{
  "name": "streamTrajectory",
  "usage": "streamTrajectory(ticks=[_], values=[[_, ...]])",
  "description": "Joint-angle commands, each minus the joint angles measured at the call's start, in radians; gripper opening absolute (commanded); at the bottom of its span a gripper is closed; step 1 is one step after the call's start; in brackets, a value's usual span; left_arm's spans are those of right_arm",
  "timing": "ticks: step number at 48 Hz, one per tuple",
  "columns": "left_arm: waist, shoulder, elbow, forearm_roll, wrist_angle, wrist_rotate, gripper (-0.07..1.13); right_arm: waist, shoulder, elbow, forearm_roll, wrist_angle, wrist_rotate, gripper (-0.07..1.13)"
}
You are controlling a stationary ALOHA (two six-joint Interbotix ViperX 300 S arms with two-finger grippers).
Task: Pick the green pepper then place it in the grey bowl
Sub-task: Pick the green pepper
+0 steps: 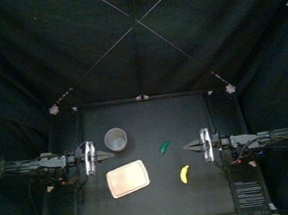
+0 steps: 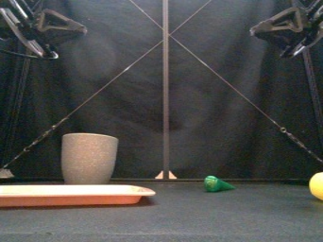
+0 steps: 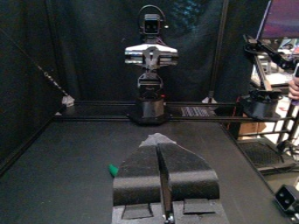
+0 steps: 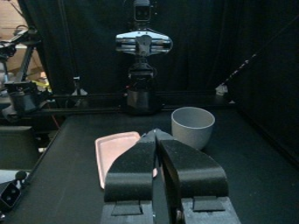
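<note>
The pepper (image 1: 165,145) lies loose on the surface (image 1: 148,114), in the open stretch between my two sets of jaws, nearer the right jaws than the left jaws. Nothing touches it. Both sets are closed down to a thin slit and hold nothing. Both hang well above the surface, at opposite sides.

The bowl (image 1: 116,138) stands upright nearer the left jaws, well apart from the pepper. The tray (image 1: 127,179) lies just in front of the bowl, and a yellow toy (image 1: 185,174) lies nearer the right jaws.

I judge the pick has not begun, so the step in hand is the reach. Next I'd take the right arm, open its jaws, bring them down over the pepper and close across its narrow width. Then I'd lift it and carry it over the bowl's mouth.
</note>
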Motion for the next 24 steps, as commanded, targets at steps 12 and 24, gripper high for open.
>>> streamTrajectory(ticks=[12,24], values=[[0.021,0.008,-0.049,-0.04,0.124,0.002,0.1,-0.101,0.135,-0.018,0.026,0.275,0.011,0.16],[0.086,0.009,-0.046,-0.043,0.146,-0.002,0.1,-0.137,0.302,-0.067,-0.049,0.314,0.012,0.57]])
